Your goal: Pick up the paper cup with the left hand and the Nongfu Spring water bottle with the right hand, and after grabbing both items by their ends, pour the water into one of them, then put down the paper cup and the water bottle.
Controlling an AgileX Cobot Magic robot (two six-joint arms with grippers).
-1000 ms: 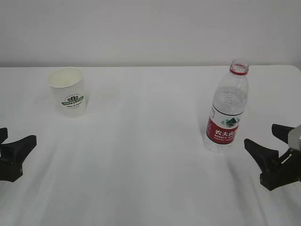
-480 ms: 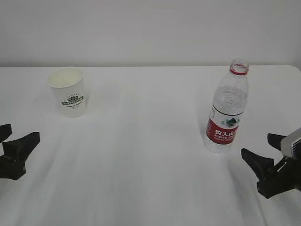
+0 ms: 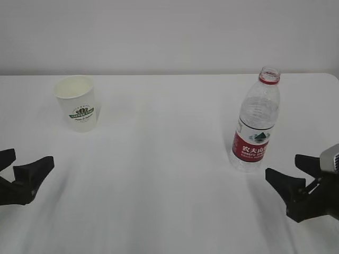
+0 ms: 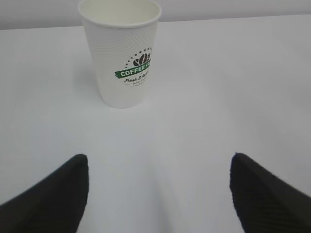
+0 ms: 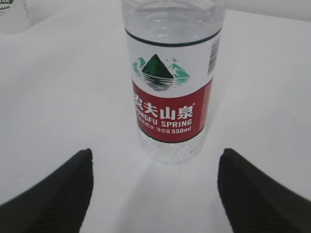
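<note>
At the near edge of a white table (image 3: 169, 174), two black end effectors sit low, one at each side. The left end effector (image 3: 16, 166) has its two fingers spread wide apart and holds nothing. The right end effector (image 3: 294, 174) also has its fingers spread wide and holds nothing.

Just beyond the right end effector, close to it but not touching, stands the Nongfu Spring water bottle (image 3: 256, 121), upright and uncapped, clear and ribbed, with a red label and a red neck ring. Seen from the right wrist, the bottle (image 5: 172, 87) stands centred between the two dark fingers.

Farther back on the left, well apart from the left end effector, stands the paper cup (image 3: 77, 103), upright, white with a dark green logo. Seen from the left wrist, the cup (image 4: 121, 53) stands ahead, slightly left of the middle of the gap between the fingers. A plain pale wall rises behind the table.
</note>
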